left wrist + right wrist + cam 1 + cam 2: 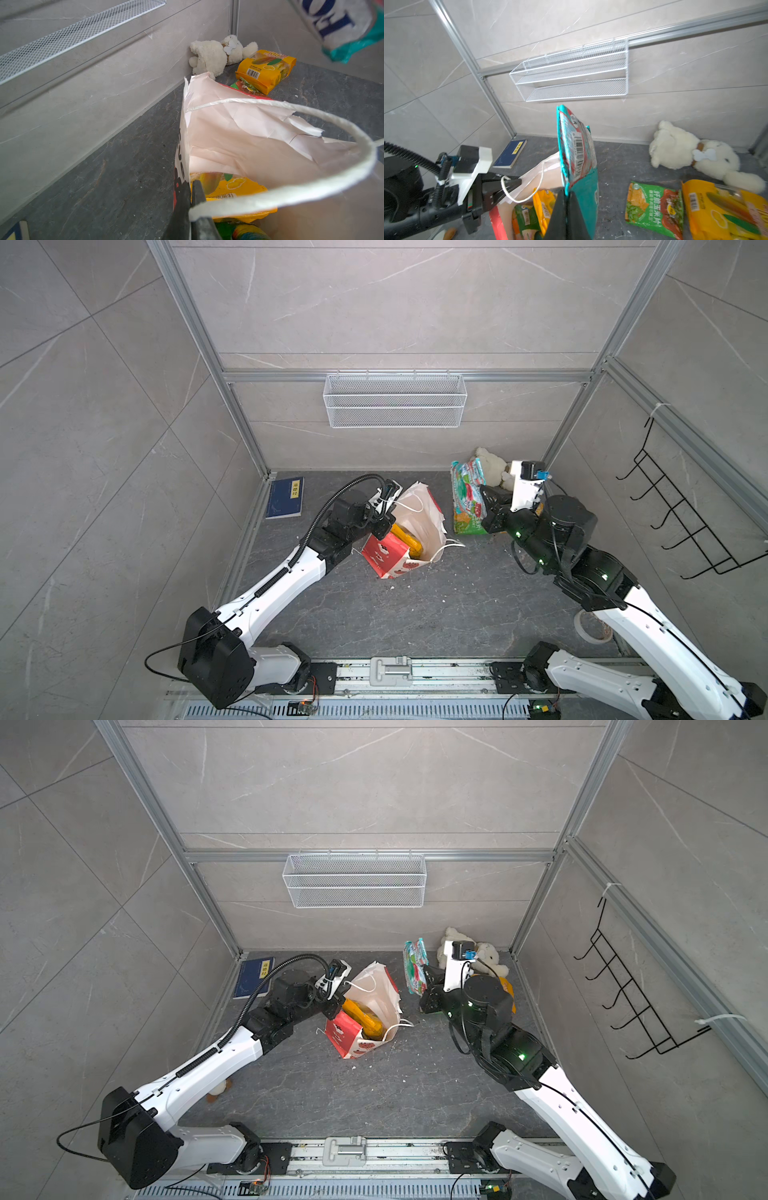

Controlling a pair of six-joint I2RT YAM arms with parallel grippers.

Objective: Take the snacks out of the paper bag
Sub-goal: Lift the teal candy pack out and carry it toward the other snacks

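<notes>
Our left tool [191, 195] pinches the paper bag [239, 133] at its rim; beside it, our right tool [566, 197] clamps a teal packet [578, 149].

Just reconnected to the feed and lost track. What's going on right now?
The left gripper is clamped on the rim of the paper bag, holding it open. The right gripper holds a teal FOX'S packet lifted clear of the bag. A green packet and a yellow-orange packet lie on the table near the plush toy. Still inside: another yellow-orange packet and another green packet.
</notes>
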